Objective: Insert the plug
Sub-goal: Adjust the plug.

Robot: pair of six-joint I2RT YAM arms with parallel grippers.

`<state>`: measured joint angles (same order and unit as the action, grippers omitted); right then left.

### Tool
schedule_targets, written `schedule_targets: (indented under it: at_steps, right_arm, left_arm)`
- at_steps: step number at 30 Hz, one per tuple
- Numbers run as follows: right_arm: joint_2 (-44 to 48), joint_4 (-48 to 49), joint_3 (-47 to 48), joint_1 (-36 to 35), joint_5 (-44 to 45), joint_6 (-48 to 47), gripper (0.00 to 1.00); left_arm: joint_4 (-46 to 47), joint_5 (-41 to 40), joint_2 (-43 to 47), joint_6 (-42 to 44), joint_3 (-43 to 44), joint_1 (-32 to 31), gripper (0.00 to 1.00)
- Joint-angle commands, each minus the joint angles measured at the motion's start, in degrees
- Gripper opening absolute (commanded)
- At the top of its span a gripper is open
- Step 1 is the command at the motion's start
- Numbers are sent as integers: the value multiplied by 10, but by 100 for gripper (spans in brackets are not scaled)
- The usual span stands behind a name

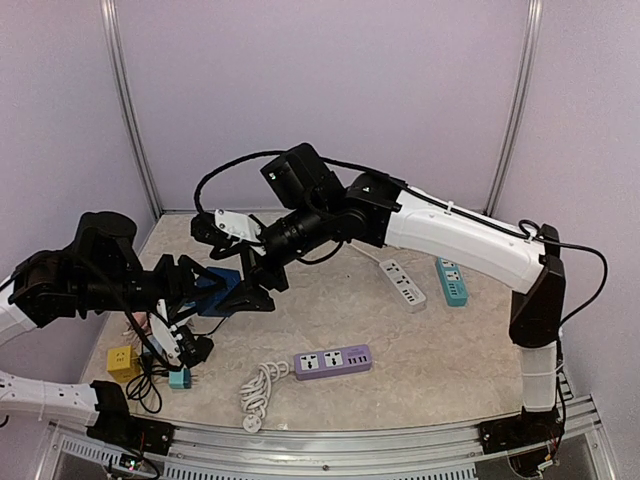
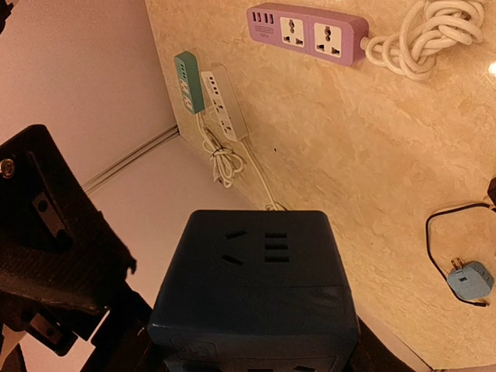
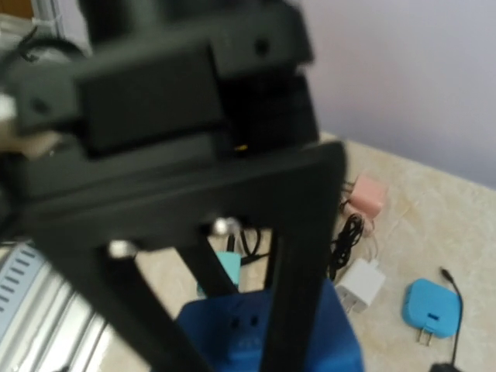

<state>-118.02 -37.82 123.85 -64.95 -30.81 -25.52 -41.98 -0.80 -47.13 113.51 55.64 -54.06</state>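
My left gripper clamps the dark blue socket cube at bottom centre. My right gripper hangs open near it. A light-blue plug lies at lower right, so I should grasp its body and square its prongs to the slots.

Right wrist view: right fingers out of focus, dark blur over most of frame. Blue socket cube cut off by bottom edge, part behind one finger. Left wrist view: cube base off bottom edge, grip on it out of sight; purple strip cable coil clipped at top-right corner. Top view: cube mostly hidden between arm ends.
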Motion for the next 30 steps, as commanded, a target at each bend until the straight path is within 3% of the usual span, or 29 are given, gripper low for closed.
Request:
schedule_targets:
  at_steps: [1,6,9,12,16,20,21,22,23,26,30]
  right_arm:
    - [-28,-41,28,-13,32,-24,100]
    - [-41,-20,31,-16,63,-21,99]
    - [-46,-19,34,-16,62,-25,89]
    - [-49,-19,38,-16,60,-26,74]
    - [-47,-25,36,-13,37,-27,40]
    - [-35,-30,31,-4,13,-21,13]
    - [-29,-24,26,1,8,-11,0]
    - [-22,-12,17,6,7,3,0]
    - [-12,2,4,12,5,19,0]
    - [38,88,-68,33,7,79,0]
    - [138,288,-237,45,39,146,0]
  left_arm:
    - [22,-7,8,165,0,-8,0]
    - [15,-1,11,165,-3,-10,0]
    - [15,1,12,163,-3,-12,0]
    - [15,1,12,162,-3,-13,0]
    - [16,2,12,159,-3,-14,0]
    - [35,4,16,139,-11,-14,2]
    - [56,12,22,124,-19,-15,32]
    - [81,21,27,98,-27,-15,71]
    - [101,22,32,70,-30,-15,95]
    - [99,19,43,-69,-4,-14,99]
    - [-16,15,20,-341,98,-14,99]
